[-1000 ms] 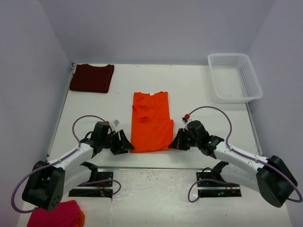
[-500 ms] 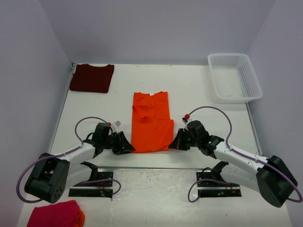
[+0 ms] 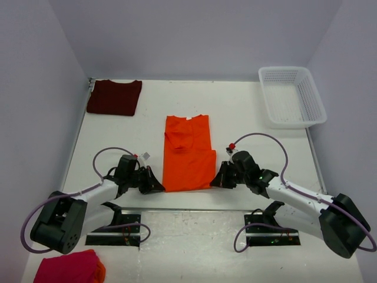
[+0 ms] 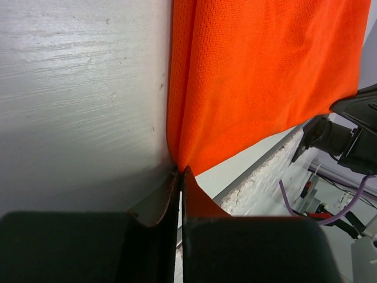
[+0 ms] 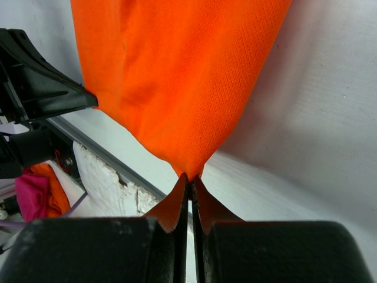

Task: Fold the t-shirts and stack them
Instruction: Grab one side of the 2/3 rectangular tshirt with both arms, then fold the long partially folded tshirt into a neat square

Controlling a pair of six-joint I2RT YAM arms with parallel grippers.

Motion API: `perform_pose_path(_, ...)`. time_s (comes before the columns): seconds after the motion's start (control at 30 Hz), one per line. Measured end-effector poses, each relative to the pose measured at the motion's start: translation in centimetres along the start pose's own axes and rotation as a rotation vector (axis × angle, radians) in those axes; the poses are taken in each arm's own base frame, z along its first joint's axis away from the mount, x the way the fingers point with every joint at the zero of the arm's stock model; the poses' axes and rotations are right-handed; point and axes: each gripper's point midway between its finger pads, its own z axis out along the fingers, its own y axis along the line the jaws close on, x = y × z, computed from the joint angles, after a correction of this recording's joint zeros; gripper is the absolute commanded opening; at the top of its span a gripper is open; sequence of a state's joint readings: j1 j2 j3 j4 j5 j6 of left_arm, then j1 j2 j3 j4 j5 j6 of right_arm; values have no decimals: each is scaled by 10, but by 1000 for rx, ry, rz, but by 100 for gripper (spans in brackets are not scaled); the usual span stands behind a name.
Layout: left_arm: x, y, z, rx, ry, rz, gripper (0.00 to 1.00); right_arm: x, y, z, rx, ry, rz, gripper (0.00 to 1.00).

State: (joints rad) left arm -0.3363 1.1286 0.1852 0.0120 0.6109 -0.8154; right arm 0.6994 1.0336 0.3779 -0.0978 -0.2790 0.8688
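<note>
The left gripper (image 4: 179, 172) has its jaws pressed tight together, and right at the tips they're pinching one hem corner of the bright orange cloth t-shirt (image 4: 265, 71). Same deal on the other side: the right gripper (image 5: 189, 178) is clamped on the opposite hem corner.

From both sets of tips the shirt runs straight away across the white table (image 3: 247, 118). It's lying flat and looks folded narrow lengthwise, with the small white neck label at the far end. So the hem-to-collar fold hasn't started yet.

The next move is probably for the left gripper to open and let go of its hem corner.

Way out beyond the left gripper, in the far corner, sits the dark maroon folded t-shirt (image 3: 114, 97), likely the stacking spot. A white plastic mesh basket (image 3: 291, 97) is far off past the right gripper.
</note>
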Motion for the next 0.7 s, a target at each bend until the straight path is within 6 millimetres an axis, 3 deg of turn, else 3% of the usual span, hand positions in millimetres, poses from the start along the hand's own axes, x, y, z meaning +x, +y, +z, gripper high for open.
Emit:
perform_pose_path(0.37, 1, -13, -16, 7, -37, 91, 0, 8, -11, -3, 78, 17, -92, 0)
perform_pose_path(0.7, 19, -25, -26, 37, -22, 164, 0, 18, -12, -11, 94, 22, -146, 0)
